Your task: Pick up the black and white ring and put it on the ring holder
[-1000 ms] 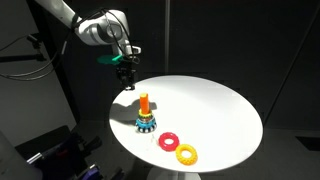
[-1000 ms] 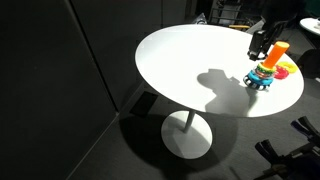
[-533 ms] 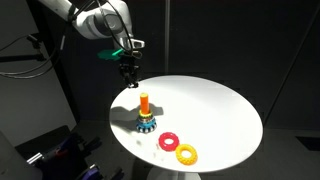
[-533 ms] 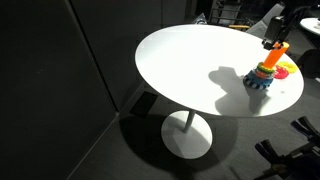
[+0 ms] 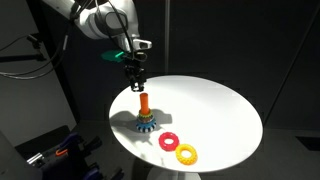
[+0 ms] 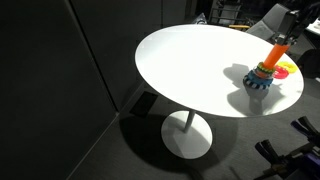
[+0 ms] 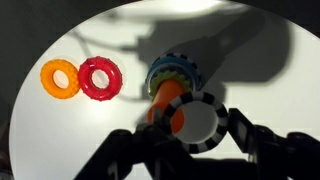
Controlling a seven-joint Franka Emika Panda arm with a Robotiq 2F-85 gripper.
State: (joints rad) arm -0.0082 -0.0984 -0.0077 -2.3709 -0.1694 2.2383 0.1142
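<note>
My gripper [image 5: 137,84] is shut on the black and white ring [image 7: 191,122] and holds it in the air just above the orange peg of the ring holder [image 5: 145,117]. In the wrist view the ring overlaps the top of the peg [image 7: 165,98], whose teal scalloped base [image 7: 178,67] shows behind it. The holder also stands at the table's right side in an exterior view [image 6: 266,75], with the gripper [image 6: 284,34] above it. The ring is too small to make out in both exterior views.
A red ring [image 5: 168,141] and a yellow ring [image 5: 186,154] lie on the round white table [image 5: 215,110] near the holder, close to the table's edge. They also show in the wrist view, red [image 7: 99,78] and yellow [image 7: 59,79].
My gripper has moved sideways with the ring from close by the holder to a spot directly above the orange peg. The holder and the coloured rings have not moved.
</note>
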